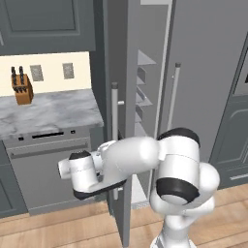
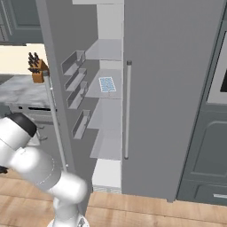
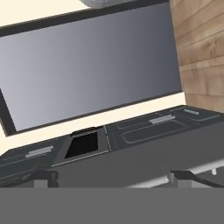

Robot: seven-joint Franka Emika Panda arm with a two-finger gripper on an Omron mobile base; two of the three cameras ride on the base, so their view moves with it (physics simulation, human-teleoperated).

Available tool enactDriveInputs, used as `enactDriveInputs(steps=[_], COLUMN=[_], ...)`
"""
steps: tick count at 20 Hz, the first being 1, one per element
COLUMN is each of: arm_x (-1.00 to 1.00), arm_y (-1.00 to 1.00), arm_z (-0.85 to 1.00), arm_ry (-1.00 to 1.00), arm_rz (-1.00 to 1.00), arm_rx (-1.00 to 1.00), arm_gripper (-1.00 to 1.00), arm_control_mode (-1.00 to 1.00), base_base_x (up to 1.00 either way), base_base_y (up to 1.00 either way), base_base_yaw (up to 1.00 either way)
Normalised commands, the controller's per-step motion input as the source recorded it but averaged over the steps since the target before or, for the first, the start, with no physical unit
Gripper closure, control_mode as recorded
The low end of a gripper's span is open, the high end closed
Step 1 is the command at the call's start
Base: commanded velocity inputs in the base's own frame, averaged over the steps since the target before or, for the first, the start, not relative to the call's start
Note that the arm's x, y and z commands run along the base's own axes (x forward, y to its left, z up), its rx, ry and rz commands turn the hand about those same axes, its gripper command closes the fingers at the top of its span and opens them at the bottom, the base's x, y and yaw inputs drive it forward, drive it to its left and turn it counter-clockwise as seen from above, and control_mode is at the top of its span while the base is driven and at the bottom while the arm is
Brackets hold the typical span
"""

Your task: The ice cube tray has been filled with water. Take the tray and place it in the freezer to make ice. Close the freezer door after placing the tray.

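Ice cube tray [image 2: 107, 84]: lying on a middle freezer [image 2: 106, 115] shelf near its front edge; gripper [image 3: 114, 177] empty, jaws apart beside open freezer door [image 1: 117, 121]; pending step, likely: push door shut.

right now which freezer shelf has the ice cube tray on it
The second shelf from the top in the freezer. The ice cube tray lies flat on it, pale-blue cells up; the shelves above and below it are bare.
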Motion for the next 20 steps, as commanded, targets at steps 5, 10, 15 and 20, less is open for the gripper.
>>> enactDriveInputs(steps=[5,10,15,20], arm_x=[0.52,0.60,0.84,0.87], arm_y=[0.31,0.42,0.39,0.23], arm_z=[-0.27,-0.32,-0.34,-0.28], arm_ry=[0.00,0.00,0.00,0.01], arm_rz=[-0.05,-0.07,-0.09,-0.13], arm_rx=[-0.10,-0.12,-0.12,-0.12], arm_gripper=[-1.00,-1.00,-1.00,-1.00], arm_control_mode=[-1.00,-1.00,-1.00,-1.00], base_base_x=[0.00,0.00,0.00,0.00], base_base_y=[0.00,0.00,0.00,0.00], base_base_yaw=[0.00,0.00,0.00,0.00])
